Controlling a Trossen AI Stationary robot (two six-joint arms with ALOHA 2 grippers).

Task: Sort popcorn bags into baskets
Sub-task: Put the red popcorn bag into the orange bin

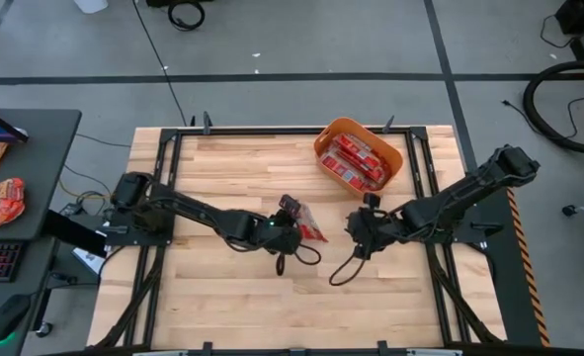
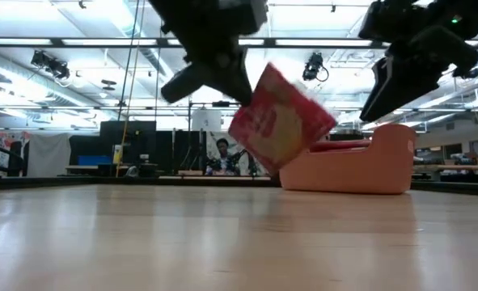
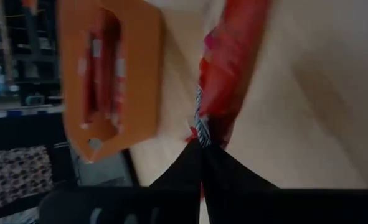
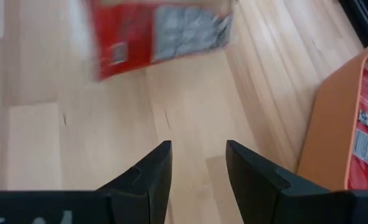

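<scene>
I can't read any brand or wording on the packets; the print is only white and grey patches from where I sit. My left gripper (image 1: 293,233) is near the middle of the table (image 1: 222,297), its fingers pinched shut on the edge of one popcorn bag (image 1: 311,225), which I'm holding clear of the wood: in the low view the bag (image 2: 281,125) hangs tilted above the surface, a cream-yellow centre on its red face. From above, its long axis runs roughly from ten o'clock to four o'clock, the free end pointing away toward four. My right gripper (image 1: 355,225) hovers just beside it at three o'clock, jaws parted and holding nothing, its fingers (image 4: 147,174) spread over bare boards. The orange basket (image 1: 327,133) sits at about one o'clock from the held bag, near the far right corner, with several red packets (image 1: 359,161) lying inside. The table is pale wooden planking in a black frame, on a grey floor with dark tape lines; a side desk at nine o'clock carries an orange-red snack pouch (image 1: 3,203). Beyond the table the low view shows a large hall with ceiling strip lights.
</scene>
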